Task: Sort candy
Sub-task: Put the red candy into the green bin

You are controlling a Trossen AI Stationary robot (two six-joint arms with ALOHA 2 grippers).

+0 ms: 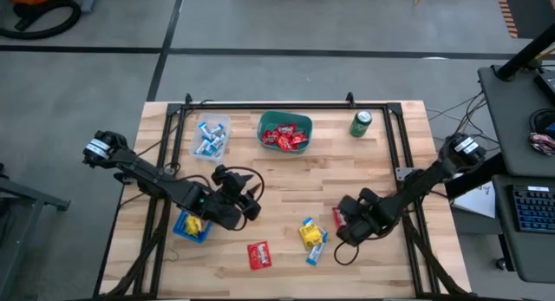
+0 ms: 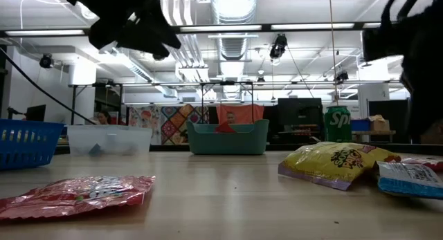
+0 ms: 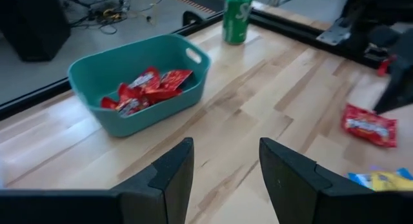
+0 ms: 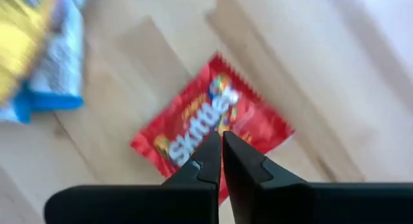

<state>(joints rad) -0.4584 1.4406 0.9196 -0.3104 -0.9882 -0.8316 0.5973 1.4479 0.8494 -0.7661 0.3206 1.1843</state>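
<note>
right fingers: my right gripper (image 4: pixel 221 141) has its two dark fingers pressed together, tips over a red packet (image 4: pixel 213 124) lying flat on the wood; i cannot tell whether any wrapper is pinched between them.
right wrist only: i can read the printed wrapper here, with a blue-and-white wrapper (image 4: pixel 55 69) and a yellow blur beside it.
left fingers: my left gripper (image 3: pixel 222 162) has its fingers apart, nothing between them, above bare table (image 3: pixel 258 101).
left wrist only: red packets sit in the teal bin (image 3: pixel 139 82); a green can (image 3: pixel 237 16) stands past it.
high view only: the whole layout shows. clear tub (image 1: pixel 211 136) holds blue-and-white sweets, blue basket (image 1: pixel 192 226) holds yellow ones, and a loose red packet (image 1: pixel 258 254) plus a yellow and blue pair (image 1: pixel 312 238) lie near the front edge.
low view only: a yellow packet (image 2: pixel 336 162) lies close up at table height.
</note>
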